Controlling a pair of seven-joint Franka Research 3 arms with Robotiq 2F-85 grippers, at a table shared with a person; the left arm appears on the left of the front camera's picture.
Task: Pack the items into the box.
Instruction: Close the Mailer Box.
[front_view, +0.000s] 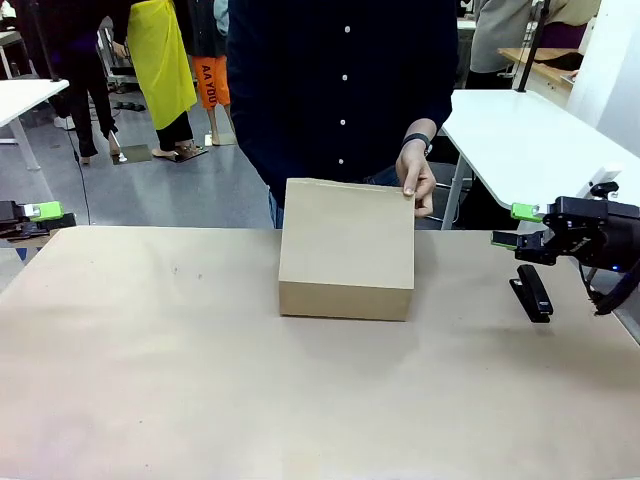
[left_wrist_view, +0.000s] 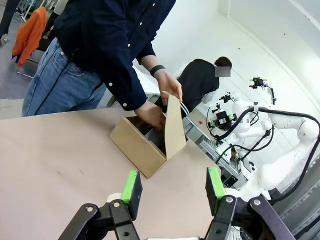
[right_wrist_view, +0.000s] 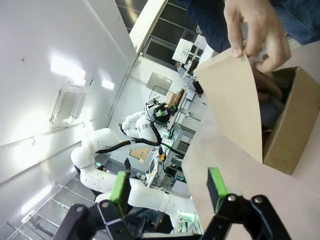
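Box lid held up by person's hand for access; left pincer and right pincer spread, empty.

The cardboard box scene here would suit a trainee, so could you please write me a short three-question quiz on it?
1. True or false: the flap lid of the box lies shut and flat.
2. What holds the flap up? A) the left gripper B) the person's hand C) the right gripper
3. Fill in: the black stapler lies on the table, on the robot's ____ side of the box.

Key:
1. False; the flap stands raised.
2. B; one hand pinches the flap's top edge while the other reaches inside the box. Both grippers stand open and apart from the box.
3. Right, below the right gripper.
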